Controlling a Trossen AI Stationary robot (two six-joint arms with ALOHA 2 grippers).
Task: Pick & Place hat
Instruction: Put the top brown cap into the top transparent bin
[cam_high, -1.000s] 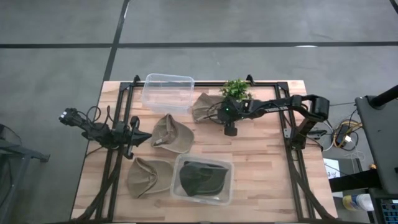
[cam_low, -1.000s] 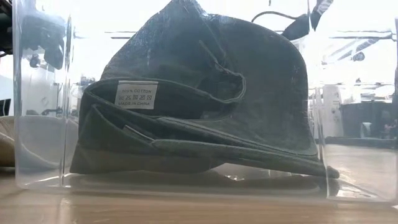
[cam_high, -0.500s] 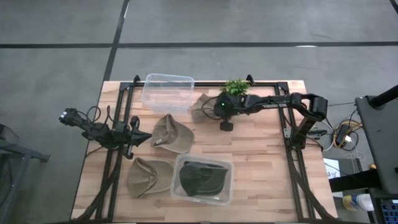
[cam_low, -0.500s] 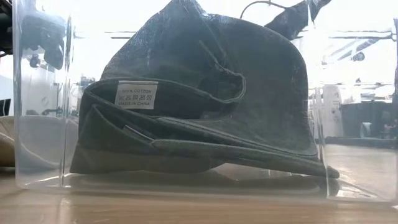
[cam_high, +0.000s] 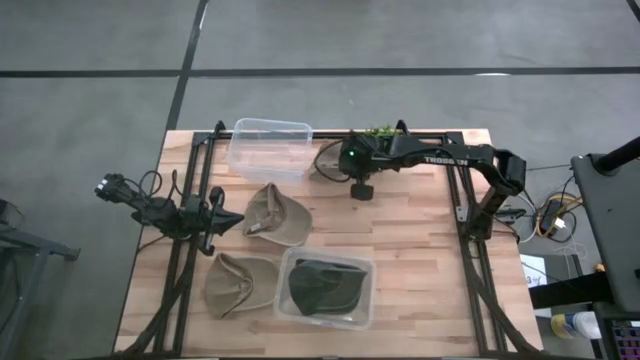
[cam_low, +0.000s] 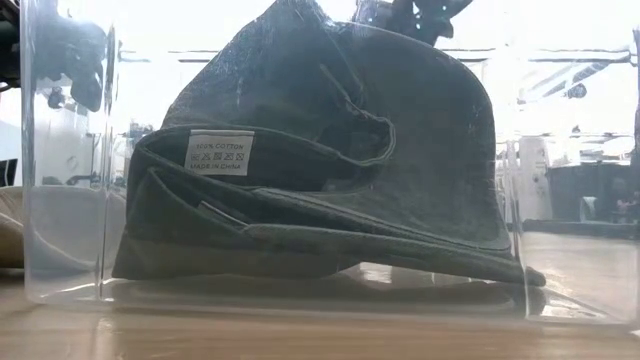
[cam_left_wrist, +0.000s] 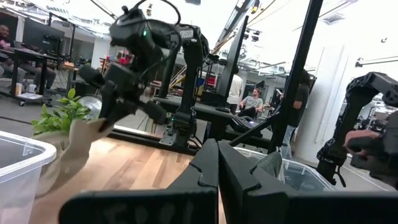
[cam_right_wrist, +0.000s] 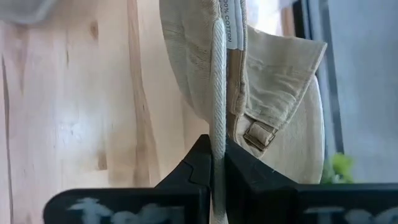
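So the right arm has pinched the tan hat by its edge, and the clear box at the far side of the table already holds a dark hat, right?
Not quite. The right gripper does pinch the tan hat, but the high view shows the far clear box empty. The dark hat lies in the near clear box.

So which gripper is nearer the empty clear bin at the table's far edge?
Right. The right gripper holds a tan hat just beside the empty clear bin; the left gripper waits nearer the table's left side, fingers shut.
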